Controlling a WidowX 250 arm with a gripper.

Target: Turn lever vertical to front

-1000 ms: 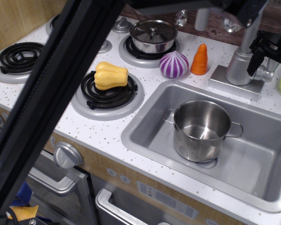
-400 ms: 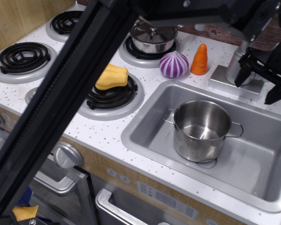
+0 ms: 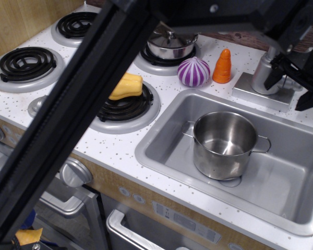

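Observation:
The silver faucet column [image 3: 262, 74] stands on its base plate behind the sink at the right. My gripper [image 3: 292, 88] hangs just right of the column, its two black fingers [image 3: 276, 77] spread apart. The lever is mostly hidden behind the fingers; I cannot tell its angle. The fingers look open around the spot where the stub juts out, with nothing clearly clamped. My black arm crosses the view from top right to bottom left.
A steel pot [image 3: 224, 143] stands in the sink [image 3: 161, 136]. A purple onion [image 3: 194, 71] and an orange carrot [image 3: 222, 66] sit left of the faucet. A yellow squash [image 3: 126, 86] lies on a burner. A lidded pot [image 3: 172, 42] is at the back.
My gripper dipped a little lower at the column's right side, then rose slightly. The arm swung further right across the stove. The pot and food have not moved.

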